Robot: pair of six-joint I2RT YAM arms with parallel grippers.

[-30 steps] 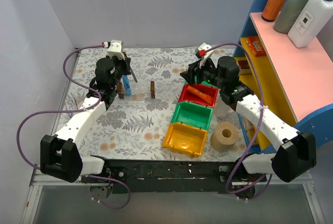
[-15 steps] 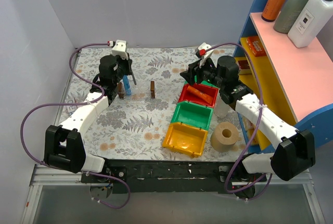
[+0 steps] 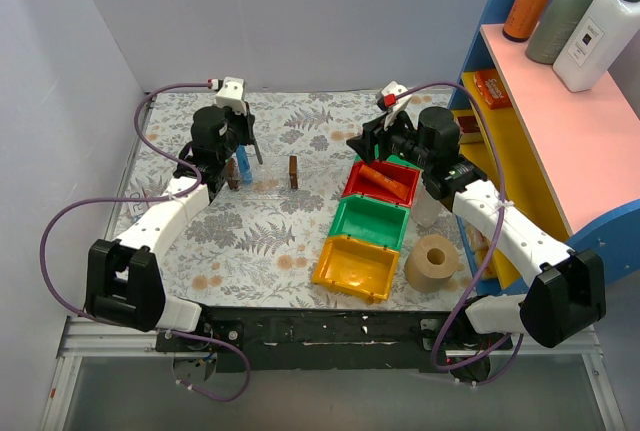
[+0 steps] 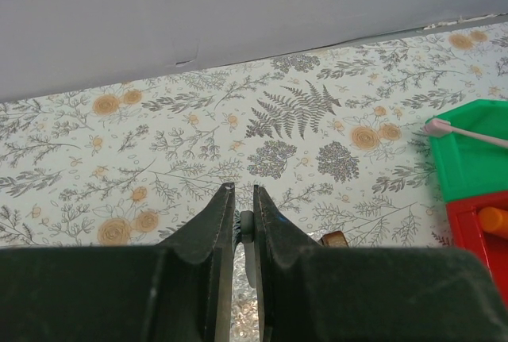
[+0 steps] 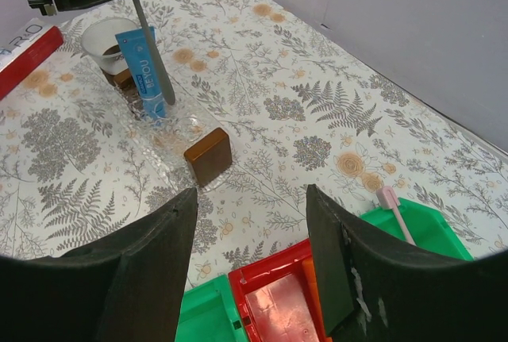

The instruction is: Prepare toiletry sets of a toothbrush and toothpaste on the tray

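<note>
The clear tray (image 3: 265,183) with brown end pieces lies at the back left; it also shows in the right wrist view (image 5: 171,140). The blue toothpaste (image 3: 243,163) stands tilted in the tray's left end, as the right wrist view (image 5: 143,72) shows. My left gripper (image 3: 246,143) is shut on a slim grey toothbrush (image 5: 155,52) whose lower end hangs above the tray beside the tube. Its jaws (image 4: 242,191) pinch the head end. My right gripper (image 3: 375,148) is open and empty above the red bin (image 3: 382,186), its fingertips (image 5: 250,191) wide apart.
A green bin (image 5: 413,227) holds a pink toothbrush (image 5: 395,211). An orange tube (image 3: 385,181) lies in the red bin. Another green bin (image 3: 370,221), a yellow bin (image 3: 355,266) and a paper roll (image 3: 432,261) follow towards the front. A shelf (image 3: 560,121) stands right. A white cup (image 5: 107,36) sits at the left of the tray.
My left gripper has shifted slightly back and to the right with the toothbrush. The toothpaste and the right arm have stayed put.
</note>
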